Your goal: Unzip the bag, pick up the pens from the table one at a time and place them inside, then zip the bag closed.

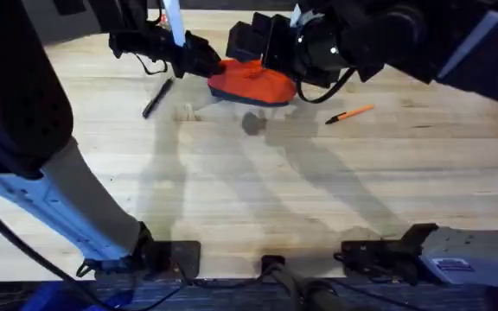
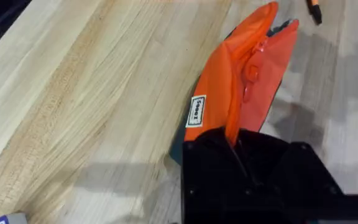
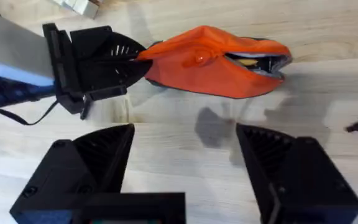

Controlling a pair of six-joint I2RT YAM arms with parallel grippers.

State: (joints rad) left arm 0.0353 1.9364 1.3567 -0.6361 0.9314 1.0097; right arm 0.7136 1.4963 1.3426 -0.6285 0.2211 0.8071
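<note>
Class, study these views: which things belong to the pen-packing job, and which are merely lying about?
Belonging to the job:
- soft orange fabric pouch, gripped at one end by the left gripper
- slim black pen
- slim orange pen with black tip
- right gripper, open
- light wooden plank table

Lying about:
- small pale blocky object beside the left arm; what it is cannot be told

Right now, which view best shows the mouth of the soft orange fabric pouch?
Right wrist: the soft orange fabric pouch gapes toward the camera. Left wrist shows the zipper edge-on; overhead shows the pouch partly behind the arms.
</note>
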